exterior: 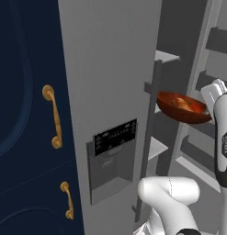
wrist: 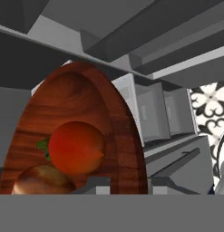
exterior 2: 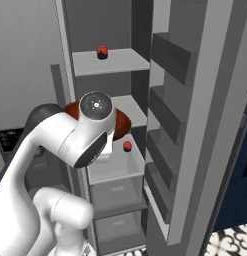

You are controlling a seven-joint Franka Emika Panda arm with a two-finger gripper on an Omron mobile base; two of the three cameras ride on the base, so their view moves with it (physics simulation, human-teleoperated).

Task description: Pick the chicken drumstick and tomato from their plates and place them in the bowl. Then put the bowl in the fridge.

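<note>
The gripper pinches the near rim of the bowl, fingers on either side. The tomato and drumstick lie inside. Beyond, the bowl hangs at the open fridge, just before its shelves.

The tomato and chicken drumstick lie in the bowl, before the fridge shelves.

Flat, even rendered light, no glare or blur. Soft shading darkens the fridge interior under each shelf. The bowl shows a faint glossy sheen; edges stay sharp.
</note>
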